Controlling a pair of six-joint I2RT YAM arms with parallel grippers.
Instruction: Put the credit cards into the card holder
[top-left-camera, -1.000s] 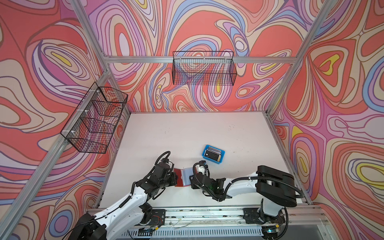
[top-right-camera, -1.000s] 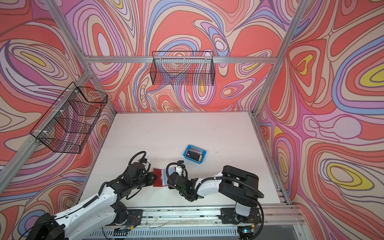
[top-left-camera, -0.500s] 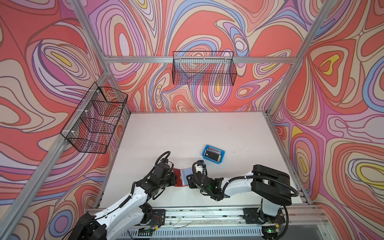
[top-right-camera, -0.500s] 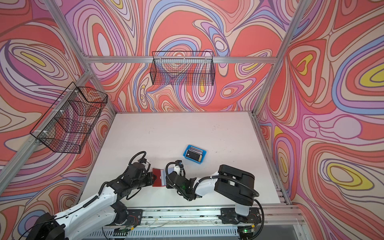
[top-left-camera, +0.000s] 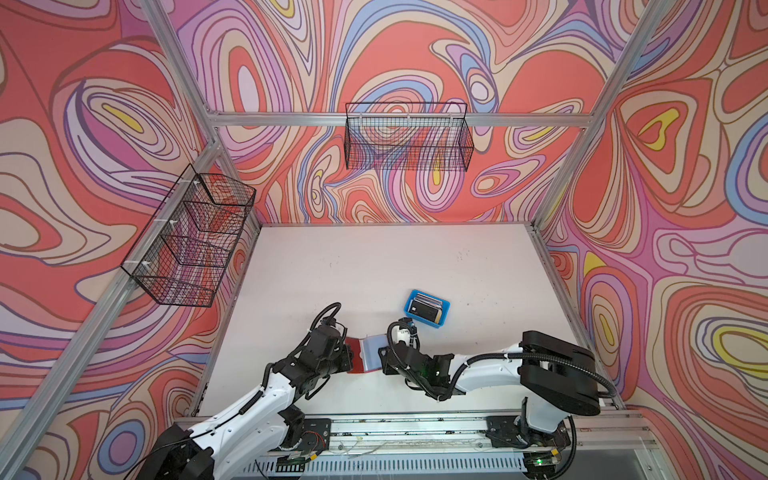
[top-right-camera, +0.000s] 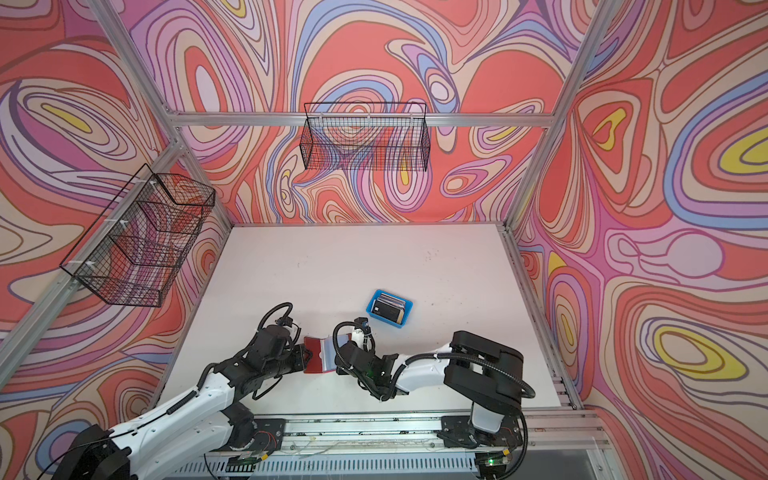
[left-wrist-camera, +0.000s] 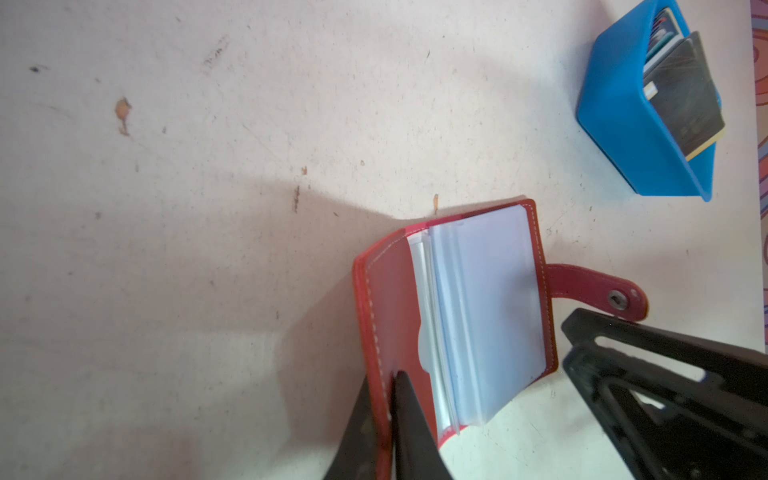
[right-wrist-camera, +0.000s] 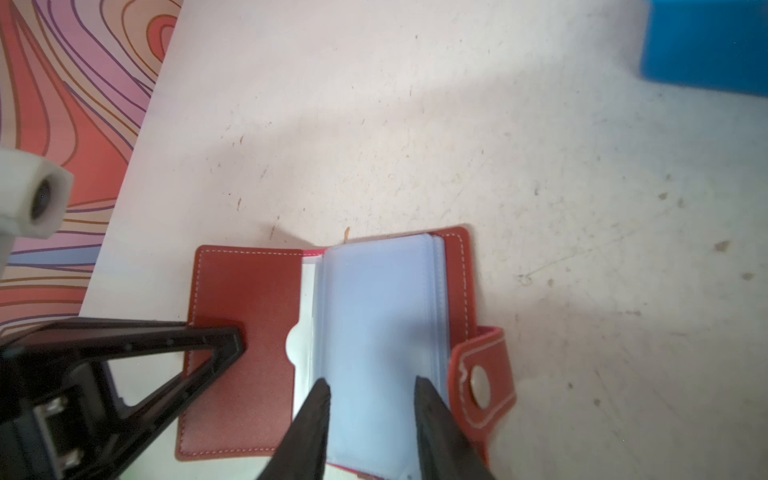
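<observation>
Card holder (top-left-camera: 362, 354): lying open on the white table (top-left-camera: 374, 266), lower centre in both top views, between the two arms.
Left gripper (left-wrist-camera: 385, 392): pinched tight on the edge of the card holder's red-brown cover.
Right gripper (right-wrist-camera: 372, 386): jaws partly apart, tips over the clear sleeves (right-wrist-camera: 374, 307), gripping nothing that I can see.
Credit cards (top-left-camera: 424, 308): stacked in the blue tray (top-left-camera: 441, 323), just up and right of the card holder.
</observation>
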